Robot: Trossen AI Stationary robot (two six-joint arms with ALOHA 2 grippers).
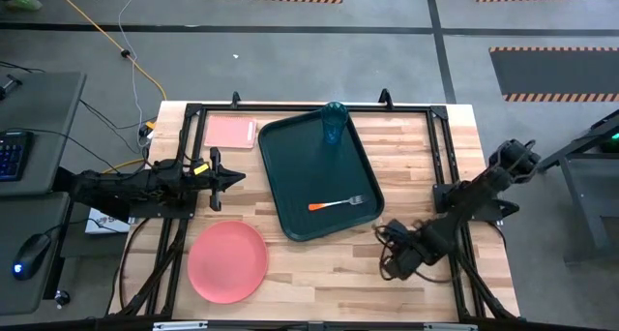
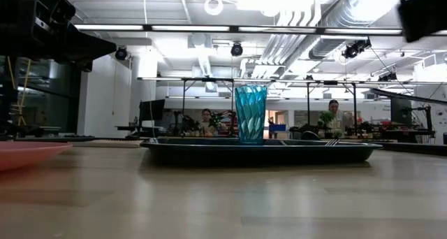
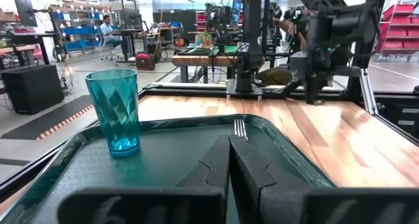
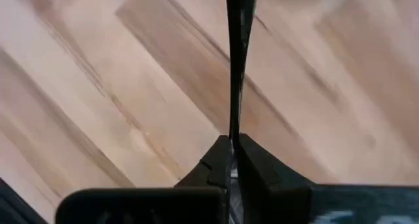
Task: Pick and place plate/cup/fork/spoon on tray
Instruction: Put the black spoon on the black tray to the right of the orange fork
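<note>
The dark green tray (image 1: 290, 191) lies mid-table. The teal cup (image 1: 335, 124) stands upright at its far end, and shows in the left wrist view (image 3: 115, 112) too. The orange-handled fork (image 1: 337, 204) lies flat on the tray's near right part. The round pink plate (image 1: 227, 261) lies flat on the table, near left of the tray. My left gripper (image 1: 237, 177) is shut and empty, just left of the tray. My right gripper (image 1: 385, 236), right of the tray's near corner, is shut on the thin dark spoon (image 4: 236, 60). My right gripper pinches the dark spoon between its two shut fingers (image 4: 255, 168). The thin dark length (image 4: 234, 122) runs straight out past the fingertips, along the fingers, over the wooden table top. Which end it has, and whether the spoon is clear of the table, I cannot tell.
A flat pink rectangle (image 1: 230, 132) lies at the far left, beside the tray's far corner. A black frame (image 1: 426, 108) runs along the table's edges. Bare wood (image 1: 329, 283) lies between the plate and my right arm. People sit in the room beyond the table.
</note>
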